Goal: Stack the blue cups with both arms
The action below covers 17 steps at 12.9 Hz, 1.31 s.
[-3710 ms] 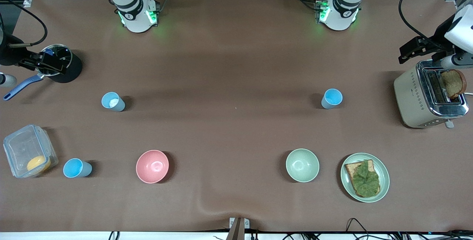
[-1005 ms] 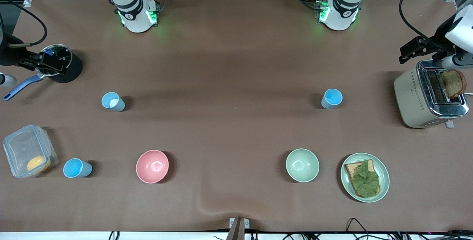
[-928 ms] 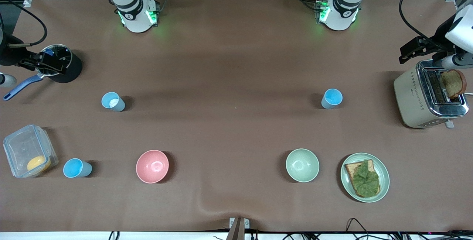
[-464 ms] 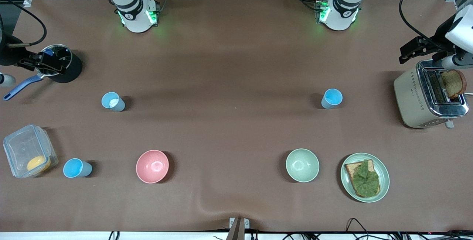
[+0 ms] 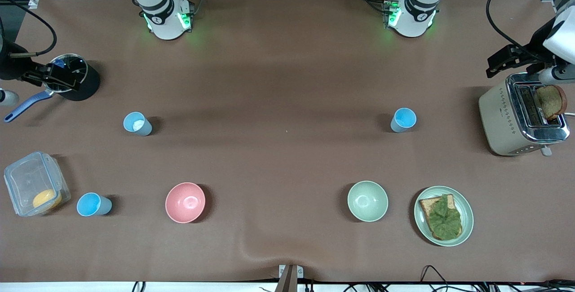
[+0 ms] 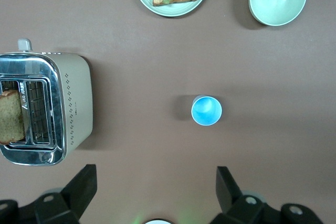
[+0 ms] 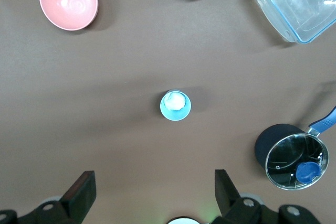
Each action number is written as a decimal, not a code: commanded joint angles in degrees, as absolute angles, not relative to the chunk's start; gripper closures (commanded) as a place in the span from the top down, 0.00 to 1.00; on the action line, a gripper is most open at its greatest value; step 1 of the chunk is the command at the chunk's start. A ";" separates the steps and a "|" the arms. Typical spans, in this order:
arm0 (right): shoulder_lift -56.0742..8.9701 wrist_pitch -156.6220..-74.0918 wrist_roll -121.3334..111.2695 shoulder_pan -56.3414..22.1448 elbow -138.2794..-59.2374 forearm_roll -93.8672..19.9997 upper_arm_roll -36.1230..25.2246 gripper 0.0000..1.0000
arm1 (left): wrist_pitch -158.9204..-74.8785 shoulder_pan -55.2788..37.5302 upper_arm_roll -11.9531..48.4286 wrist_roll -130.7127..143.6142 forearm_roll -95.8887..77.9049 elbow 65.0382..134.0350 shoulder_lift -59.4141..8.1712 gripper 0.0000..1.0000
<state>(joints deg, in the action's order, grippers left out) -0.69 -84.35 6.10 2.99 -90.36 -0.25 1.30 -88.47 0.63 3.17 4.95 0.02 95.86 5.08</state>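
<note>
Nearest the front camera, at the right arm's end of the bench point(image 5: 287, 166), the nearest blue cup point(image 5: 93, 205) is seen upright just beside a clear container point(image 5: 18, 182), with the pink bowl point(image 5: 185, 202) farther toward the middle. At the left arm's end, in the same row, the green bowl point(image 5: 367, 201) and a plate point(image 5: 467, 220) with bread and lettuce are set. Farther from the camera, the paler blue cup point(image 5: 137, 124), with a whitish patch inside, and the third blue cup point(image 5: 403, 120) are stood well apart, each toward its own arm's end. A toaster point(image 5: 516, 121) and a dark pot point(image 5: 72, 76) are placed at the bench's ends.

No cup has been stacked, and all three are found where they stood before. Both arms are kept waiting: the left gripper point(image 6: 156, 170) is held high over the bench above the third blue cup's area, fingers point(image 6: 84, 182) spread wide and holding nothing; the right gripper point(image 7: 153, 174) is likewise held high above the paler blue cup's area, fingers point(image 7: 84, 184) wide and holding nothing.
</note>
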 commanded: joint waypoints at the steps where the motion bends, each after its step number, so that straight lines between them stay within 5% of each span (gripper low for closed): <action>1: -0.53 -83.85 6.68 3.34 -90.00 -1.05 1.41 1.00 | -88.33 1.14 3.34 6.15 -0.97 95.27 5.01 1.00; 7: -0.88 -83.67 6.59 3.51 -90.09 -1.05 1.41 1.00 | -88.33 1.14 3.43 6.15 -0.97 95.19 5.01 1.00; 13: -10.62 -83.84 5.45 5.00 -92.36 -0.35 1.23 1.00 | -88.42 0.97 3.51 6.07 -0.97 95.10 5.01 1.00; 17: -10.90 -100.50 -4.45 9.92 -104.82 -0.35 1.14 1.00 | -90.43 0.97 3.78 6.07 -0.97 95.10 5.01 1.00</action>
